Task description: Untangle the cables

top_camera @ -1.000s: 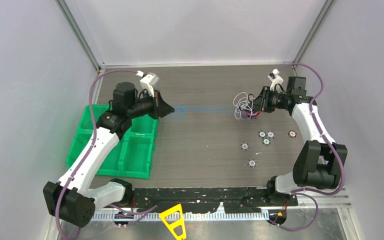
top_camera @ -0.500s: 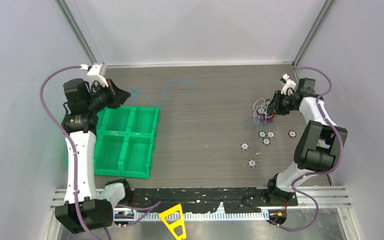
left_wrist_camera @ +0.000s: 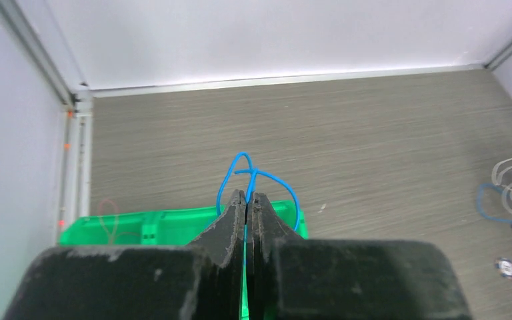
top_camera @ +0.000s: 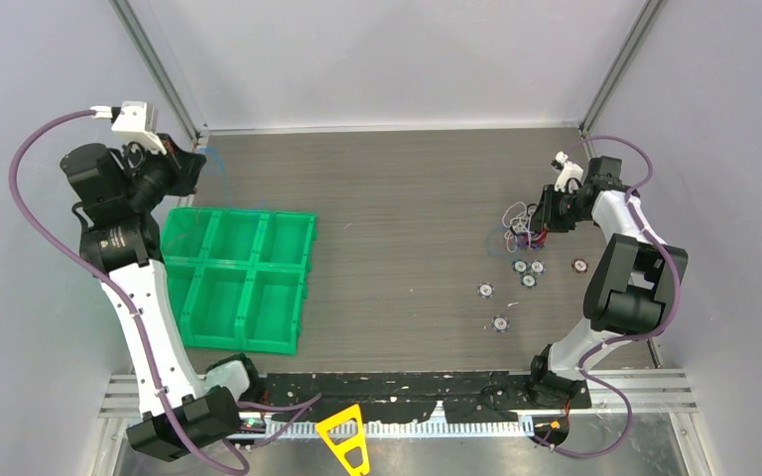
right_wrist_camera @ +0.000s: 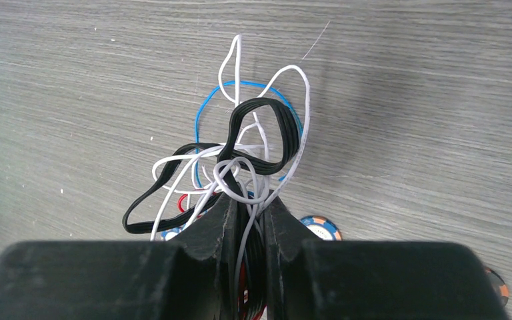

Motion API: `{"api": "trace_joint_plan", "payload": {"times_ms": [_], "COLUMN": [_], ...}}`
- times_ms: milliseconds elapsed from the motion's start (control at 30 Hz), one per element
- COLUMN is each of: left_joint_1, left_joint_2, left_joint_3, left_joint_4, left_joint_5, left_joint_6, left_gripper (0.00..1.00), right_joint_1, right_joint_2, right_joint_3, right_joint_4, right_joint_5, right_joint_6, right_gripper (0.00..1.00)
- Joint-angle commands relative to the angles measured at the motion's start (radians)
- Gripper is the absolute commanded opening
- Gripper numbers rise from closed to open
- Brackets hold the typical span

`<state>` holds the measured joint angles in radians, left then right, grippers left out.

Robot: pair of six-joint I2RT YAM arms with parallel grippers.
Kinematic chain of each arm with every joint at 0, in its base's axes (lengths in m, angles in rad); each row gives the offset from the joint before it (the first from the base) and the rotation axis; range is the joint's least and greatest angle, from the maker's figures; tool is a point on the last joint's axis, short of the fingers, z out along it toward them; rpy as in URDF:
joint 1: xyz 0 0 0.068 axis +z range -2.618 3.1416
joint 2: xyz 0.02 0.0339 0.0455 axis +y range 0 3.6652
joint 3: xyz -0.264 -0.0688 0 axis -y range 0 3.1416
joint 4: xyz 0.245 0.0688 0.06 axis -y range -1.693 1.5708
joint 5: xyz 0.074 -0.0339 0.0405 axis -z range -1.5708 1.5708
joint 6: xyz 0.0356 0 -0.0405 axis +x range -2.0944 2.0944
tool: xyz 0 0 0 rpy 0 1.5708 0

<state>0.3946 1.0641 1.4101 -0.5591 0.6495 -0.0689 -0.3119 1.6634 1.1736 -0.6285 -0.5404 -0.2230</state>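
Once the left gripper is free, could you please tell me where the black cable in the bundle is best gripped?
Probably on the black cable, at its wide loop standing out beyond the right gripper, approached from the side opposite that gripper. The loop stands open and clear of most white strands, while nearer the gripper everything bunches together.

Left gripper (top_camera: 191,165) swings from mid-table out to the back-left corner, off the green bin (top_camera: 241,260), which now mostly shows. Blue cable (left_wrist_camera: 243,154) pinched in it no longer stretches to the bundle (top_camera: 518,220); it's free. Right gripper (top_camera: 539,220), gripping the bundle, shifts slightly right.
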Motion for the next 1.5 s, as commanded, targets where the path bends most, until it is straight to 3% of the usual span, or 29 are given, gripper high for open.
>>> {"api": "trace_joint_plan", "payload": {"times_ms": [0,167,433,733,933,1133,1467], "left_joint_1": [0.058,0.113,0.132,0.161,0.163,0.167,0.134], "left_joint_2": [-0.003,-0.02,0.022,0.101,0.11,0.121,0.111], "left_joint_3": [0.044,0.012,0.002,0.281,0.303,0.25,-0.034], "left_joint_4": [-0.085,-0.108,-0.09,-0.066,-0.072,-0.071,-0.018], "left_joint_5": [-0.009,0.004,-0.112,-0.092,-0.095,-0.113,-0.088], "left_joint_6": [0.135,0.216,0.262,0.183,0.192,0.232,0.338], "left_gripper": [0.0,0.0,0.0,0.0,0.0,0.0,0.0], "right_joint_1": [-0.003,-0.003,-0.001,0.0,0.0,0.0,0.0], "right_joint_2": [-0.027,-0.04,-0.053,-0.04,-0.03,-0.03,-0.015], "right_joint_3": [0.052,0.071,0.068,0.075,0.082,0.077,0.064], "right_joint_4": [-0.031,-0.057,-0.067,-0.08,-0.08,-0.08,-0.081], "right_joint_5": [-0.053,-0.085,-0.147,-0.162,-0.172,-0.171,-0.174], "right_joint_6": [-0.026,-0.022,-0.012,-0.031,-0.027,-0.031,-0.034], "right_gripper": [0.09,0.09,0.09,0.09,0.09,0.09,0.09]}}
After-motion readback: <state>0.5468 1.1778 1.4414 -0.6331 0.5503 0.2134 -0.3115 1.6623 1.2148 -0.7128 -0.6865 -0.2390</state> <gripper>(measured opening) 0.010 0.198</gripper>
